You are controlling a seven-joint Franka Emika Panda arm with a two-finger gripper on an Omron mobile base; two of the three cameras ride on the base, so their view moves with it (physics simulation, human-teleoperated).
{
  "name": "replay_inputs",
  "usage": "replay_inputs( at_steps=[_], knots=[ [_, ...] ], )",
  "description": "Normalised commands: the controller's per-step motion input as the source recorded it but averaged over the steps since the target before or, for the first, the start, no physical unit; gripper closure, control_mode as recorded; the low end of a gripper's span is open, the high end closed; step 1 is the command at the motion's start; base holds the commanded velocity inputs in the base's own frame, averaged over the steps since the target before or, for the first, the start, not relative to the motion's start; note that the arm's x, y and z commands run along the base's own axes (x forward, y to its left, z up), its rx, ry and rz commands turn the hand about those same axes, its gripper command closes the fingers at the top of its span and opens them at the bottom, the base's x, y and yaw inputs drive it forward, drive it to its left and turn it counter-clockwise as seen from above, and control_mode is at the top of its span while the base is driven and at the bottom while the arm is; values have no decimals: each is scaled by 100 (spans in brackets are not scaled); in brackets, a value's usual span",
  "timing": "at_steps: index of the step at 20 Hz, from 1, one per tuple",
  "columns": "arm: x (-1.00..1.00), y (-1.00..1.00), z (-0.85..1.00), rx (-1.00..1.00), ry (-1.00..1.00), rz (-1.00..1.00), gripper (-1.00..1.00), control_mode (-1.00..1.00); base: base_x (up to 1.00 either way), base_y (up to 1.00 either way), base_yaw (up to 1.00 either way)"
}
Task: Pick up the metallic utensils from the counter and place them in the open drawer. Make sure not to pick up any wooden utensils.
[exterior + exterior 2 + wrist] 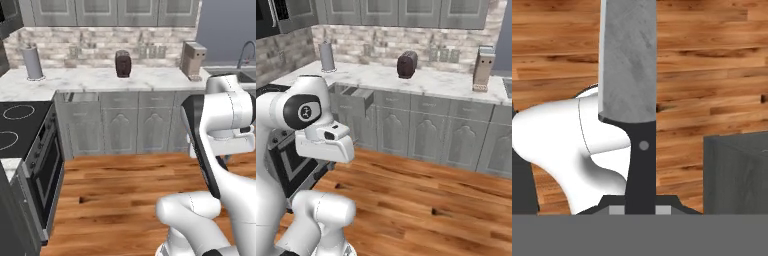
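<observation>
The pincer (640,210) grips the knife (629,75) by its black handle, blade toward twelve o'clock over bare wooden floor (712,60); drawer (356,100) stands open.

glossy white arm (227,107) with dark joints.

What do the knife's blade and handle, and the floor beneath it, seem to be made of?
Knife: the blade looks like dull grey brushed metal with faint scratch marks. Its handle looks like smooth black plastic, perhaps, with a round grey rivet. Floor: seemingly varnished wood planks with grain and dark knots.
</observation>
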Motion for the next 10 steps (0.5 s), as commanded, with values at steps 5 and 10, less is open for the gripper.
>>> replay_inputs(
  at_steps=[5,10],
  knots=[
    [0,0,0,0,0,0,100,100,96,-35,28],
    [0,0,0,0,0,0,100,100,80,-30,32]
  ],
)
